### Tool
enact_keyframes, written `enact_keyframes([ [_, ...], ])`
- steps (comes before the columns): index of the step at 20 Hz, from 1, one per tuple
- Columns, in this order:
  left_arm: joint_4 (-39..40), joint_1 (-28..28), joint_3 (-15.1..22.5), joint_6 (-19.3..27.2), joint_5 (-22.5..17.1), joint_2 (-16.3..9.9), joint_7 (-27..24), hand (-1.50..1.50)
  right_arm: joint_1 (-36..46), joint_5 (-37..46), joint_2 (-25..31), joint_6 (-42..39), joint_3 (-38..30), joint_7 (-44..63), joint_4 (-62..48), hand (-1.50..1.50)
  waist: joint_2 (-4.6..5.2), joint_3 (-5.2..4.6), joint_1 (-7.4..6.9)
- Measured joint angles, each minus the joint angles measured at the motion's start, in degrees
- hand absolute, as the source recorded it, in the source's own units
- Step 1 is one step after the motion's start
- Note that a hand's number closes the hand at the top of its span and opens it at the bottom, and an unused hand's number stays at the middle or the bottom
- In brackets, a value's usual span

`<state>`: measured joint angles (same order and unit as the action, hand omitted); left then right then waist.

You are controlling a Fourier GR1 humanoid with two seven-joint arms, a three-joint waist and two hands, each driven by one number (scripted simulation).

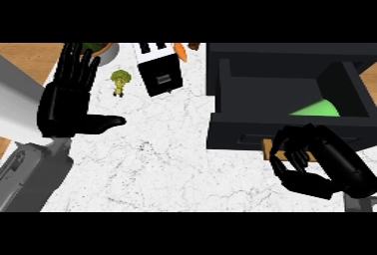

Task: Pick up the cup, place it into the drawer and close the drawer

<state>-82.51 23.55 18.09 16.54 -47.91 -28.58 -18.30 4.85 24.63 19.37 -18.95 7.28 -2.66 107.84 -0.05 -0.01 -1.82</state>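
A green cup lies inside the open black drawer at the right, only part of it showing above the drawer's front wall. My right hand hovers just in front of the drawer's front panel, fingers curled with nothing in them, next to the drawer's wooden handle. My left hand rests open at the left, fingers pointing up and thumb out to the right.
A small green broccoli-like item lies on the white marble counter. A black-and-white box stands at the back, an orange carrot beside it. A potted plant sits at the back left.
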Motion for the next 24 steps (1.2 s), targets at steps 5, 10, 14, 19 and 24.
enact_keyframes([
  [5, -3.83, -7.60, -3.12, -4.27, -0.47, -2.99, -0.90, -1.50, 2.76, 9.43, -0.92, 4.89, 3.76, -4.98, -9.79, -1.50, 0.04, 0.01, 0.36],
  [10, -2.94, -11.20, -7.11, -9.24, -1.01, -4.19, -1.24, -1.50, 8.21, 15.94, -3.86, 9.61, 5.58, -7.82, -23.15, -1.50, 0.18, 0.02, 0.73],
  [14, -3.68, -14.13, -9.31, -11.70, -0.68, -4.17, -1.51, -1.50, 12.26, 20.31, -6.01, 12.38, 6.59, -8.94, -32.85, -1.50, 0.17, 0.02, 0.87],
  [19, -2.24, -16.83, -12.72, -16.74, -0.23, -3.75, -2.04, -1.50, 18.13, 22.16, -7.28, 15.12, 4.26, -13.51, -45.49, -1.50, 0.12, 0.01, 0.96],
  [24, -1.88, -18.65, -14.14, -19.43, 0.87, -2.62, -2.37, -1.50, 27.29, 21.99, -8.43, 17.70, 0.19, -19.20, -60.37, -1.50, 0.10, -0.01, 0.53],
])
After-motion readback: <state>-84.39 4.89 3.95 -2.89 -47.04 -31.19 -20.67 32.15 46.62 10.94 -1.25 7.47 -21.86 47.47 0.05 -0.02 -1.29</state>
